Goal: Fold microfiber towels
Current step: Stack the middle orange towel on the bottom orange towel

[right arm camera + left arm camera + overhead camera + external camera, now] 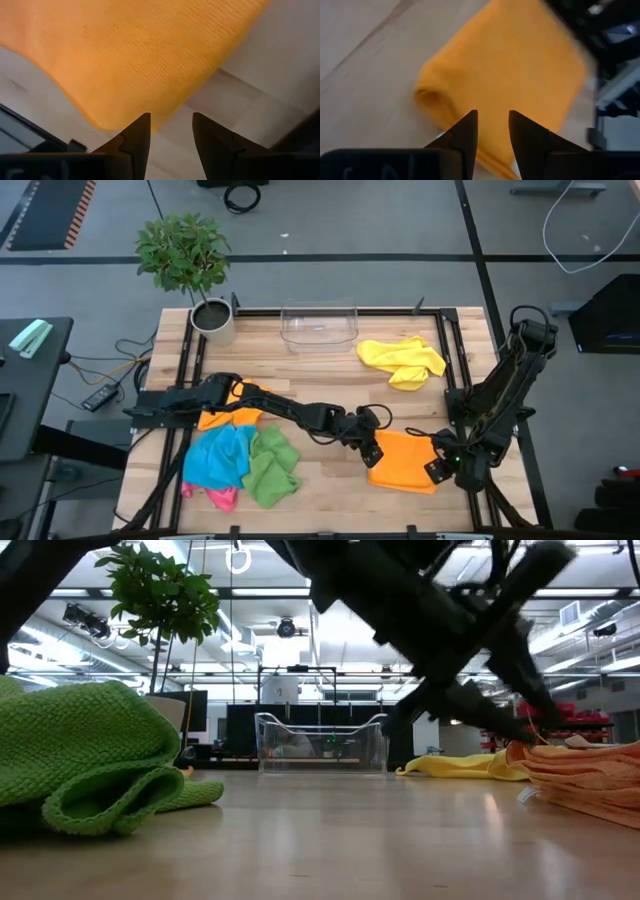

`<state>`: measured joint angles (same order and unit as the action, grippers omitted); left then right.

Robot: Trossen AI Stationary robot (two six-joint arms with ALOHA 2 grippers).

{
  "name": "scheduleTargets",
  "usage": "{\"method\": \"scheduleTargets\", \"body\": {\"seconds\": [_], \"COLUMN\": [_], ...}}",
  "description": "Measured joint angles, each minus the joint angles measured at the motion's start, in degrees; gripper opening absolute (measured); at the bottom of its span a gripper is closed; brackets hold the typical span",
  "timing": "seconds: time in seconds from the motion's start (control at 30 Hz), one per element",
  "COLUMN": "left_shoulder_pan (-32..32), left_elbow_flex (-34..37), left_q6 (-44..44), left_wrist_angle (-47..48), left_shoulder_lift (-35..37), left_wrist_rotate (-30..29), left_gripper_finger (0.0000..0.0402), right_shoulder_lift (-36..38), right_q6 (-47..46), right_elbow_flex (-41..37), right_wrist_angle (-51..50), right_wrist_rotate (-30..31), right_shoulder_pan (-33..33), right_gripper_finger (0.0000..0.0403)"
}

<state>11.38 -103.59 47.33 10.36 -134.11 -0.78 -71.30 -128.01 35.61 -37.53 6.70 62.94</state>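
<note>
Orange towel [405,461] lying at the near right of the wooden table [330,375], flanked by both grippers in the high view: left gripper [371,448] reaching across from the left to its left edge, right gripper [440,468] at its right edge. Seen from above: second orange towel [232,409] under the left arm, blue towel [220,457], green towel [272,467] and pink towel [222,498] bunched at the near left, yellow towel [402,359] crumpled toward the far right, clear bin [319,323] at the far edge, potted plant [190,265] at the far left corner. From table height, different details: green towel [85,772] rolled up large in the foreground, orange towel [585,778] showing stacked folded layers at the right, yellow towel [462,766] and bin [321,743] beyond, dark arms crossing overhead, grippers themselves not clearly separable. Left wrist view alone revealing a rolled fold along one edge of the orange towel [510,75], with the left gripper [493,129] fingers slightly apart just above the cloth, nothing pinched between them. Right wrist view showing the ribbed weave of the orange towel [135,55] and its rounded edge, right gripper [171,131] fingers parted over bare wood right beside that edge, holding nothing.
</note>
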Motion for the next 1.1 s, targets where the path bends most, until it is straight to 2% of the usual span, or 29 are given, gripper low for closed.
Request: {"method": "scheduleTargets", "body": {"seconds": [0.17,0.67,0.77,1.0,1.1], "left_shoulder_pan": [0.01,0.04,0.04,0.02,0.02], "left_elbow_flex": [0.00,0.00,0.00,0.00,0.00], "left_q6": [0.77,1.44,1.44,1.42,1.40], "left_wrist_angle": [-0.45,-0.67,-0.62,-0.61,-0.65], "left_shoulder_lift": [-1.14,-1.90,-1.90,-1.88,-1.88], "left_wrist_rotate": [0.20,0.59,0.59,0.59,0.57], "left_gripper_finger": [0.0112,0.0109,0.0109,0.0109,0.0109], "right_shoulder_lift": [-0.97,-1.12,-1.12,-1.12,-0.72], "right_q6": [0.24,0.92,0.98,2.05,1.93], "right_elbow_flex": [-2.78,-4.06,-4.08,-3.79,-1.84], "right_wrist_angle": [6.28,7.30,7.32,9.25,8.87], "right_wrist_rotate": [4.83,5.90,5.90,5.15,2.90], "right_shoulder_pan": [-0.81,-2.43,-2.45,-2.45,-2.64], "right_gripper_finger": [0.0154,0.0148,0.0121,0.0015,0.0008]}}
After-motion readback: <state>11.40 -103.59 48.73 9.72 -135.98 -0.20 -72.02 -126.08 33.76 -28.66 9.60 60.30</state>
